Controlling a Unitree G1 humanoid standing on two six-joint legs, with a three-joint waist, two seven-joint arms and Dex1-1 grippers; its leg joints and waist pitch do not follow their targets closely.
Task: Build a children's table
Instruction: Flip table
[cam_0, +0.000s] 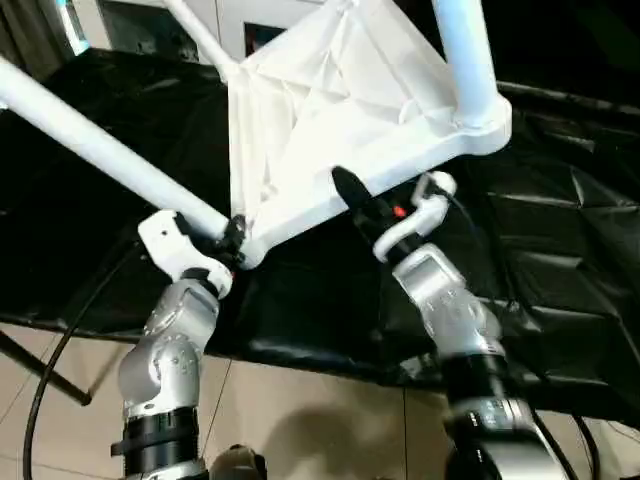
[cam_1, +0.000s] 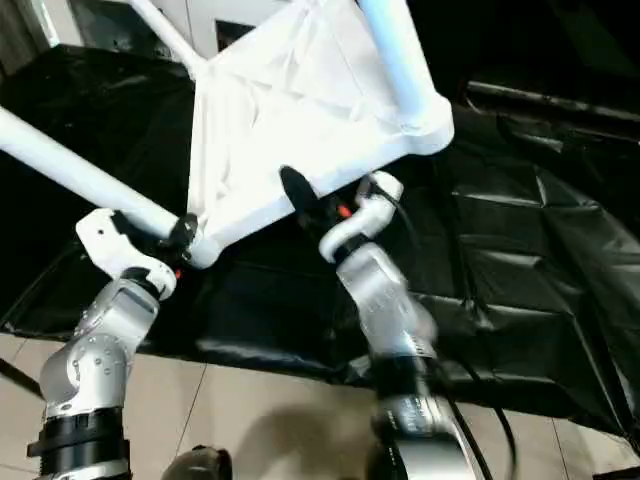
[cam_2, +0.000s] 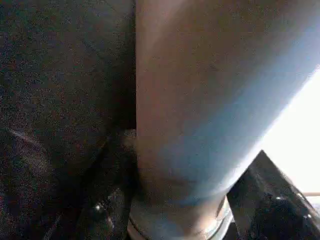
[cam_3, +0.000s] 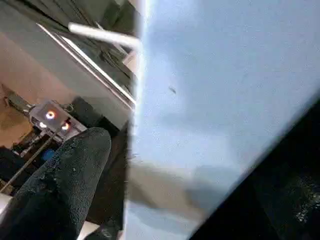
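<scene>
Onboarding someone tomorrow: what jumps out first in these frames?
The white plastic rectangular tabletop, tilted up over the black-draped work table with its ribbed underside showing. Long white tube legs stick out of its corner sockets: one runs left, with the left gripper closed around it at the socket. The right gripper stands open, one black finger against the tabletop's near rim.

1. White plastic tabletop (cam_0: 330, 130), ribbed underside facing camera, tilted up on edge over black-draped table.
2. White tube legs seated in corner sockets: one (cam_0: 100, 150) slanting left, one (cam_0: 468, 55) rising upper right.
</scene>
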